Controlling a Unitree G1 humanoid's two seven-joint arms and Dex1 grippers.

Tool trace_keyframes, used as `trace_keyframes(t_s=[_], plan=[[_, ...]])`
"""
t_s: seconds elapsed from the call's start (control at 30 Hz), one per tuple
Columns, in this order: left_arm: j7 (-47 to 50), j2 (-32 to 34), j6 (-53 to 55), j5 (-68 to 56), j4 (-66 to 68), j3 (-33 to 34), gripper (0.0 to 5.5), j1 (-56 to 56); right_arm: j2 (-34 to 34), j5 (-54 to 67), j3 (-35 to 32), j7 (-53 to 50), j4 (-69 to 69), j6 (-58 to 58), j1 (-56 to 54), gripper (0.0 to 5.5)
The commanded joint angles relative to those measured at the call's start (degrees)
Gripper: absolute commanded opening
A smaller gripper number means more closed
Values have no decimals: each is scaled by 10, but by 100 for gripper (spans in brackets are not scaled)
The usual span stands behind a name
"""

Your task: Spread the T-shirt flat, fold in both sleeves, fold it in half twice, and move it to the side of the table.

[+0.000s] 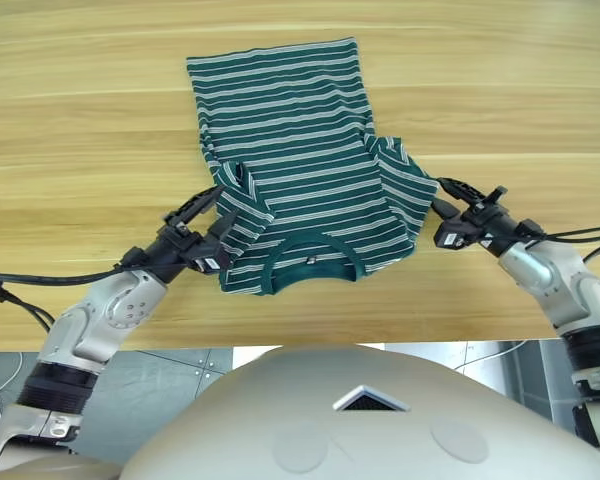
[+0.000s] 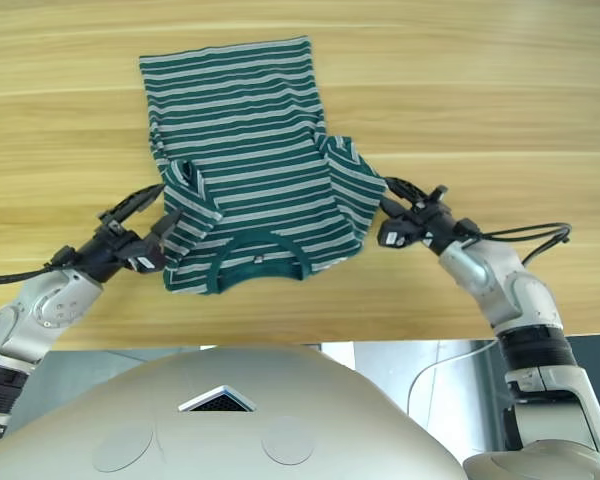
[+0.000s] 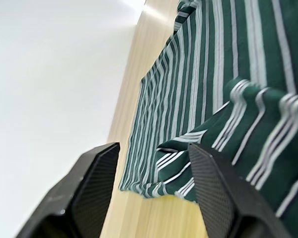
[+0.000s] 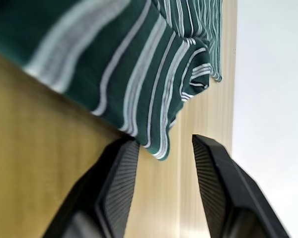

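While lying on the one wooden table (image 1: 80,80) with the collar end near the front edge, could bunch up or slide off if pinched through just one layer: one green striped T-shirt (image 1: 290,130), one folded-in left sleeve, one right sleeve still sticking out, one left gripper (image 3: 151,153) and one right gripper (image 4: 164,144), both part open at the shirt's sides, not pinching yet.

Bare wooden table (image 1: 520,100) stretches wide on either side of the T-shirt (image 1: 300,170) and beyond its far hem.

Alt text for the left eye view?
A green striped T-shirt lies on a wooden table, collar toward the robot, only the left sleeve folded inward. The open left gripper and open right gripper sit at its side edges near the sleeves.
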Motion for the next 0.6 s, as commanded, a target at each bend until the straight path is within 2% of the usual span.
trace_keyframes(t_s=[0.03,0.23,0.6], plan=[[-3,-10,0,2,-3,15,260,2,-5,-20,24,-2,35,8,-7,194],[0,-31,-4,7,2,25,260,-7,-5,-19,55,-14,64,-2,-29,194],[-4,-59,-35,-43,-24,52,262,-5,-2,-13,84,-36,112,-10,-52,43]])
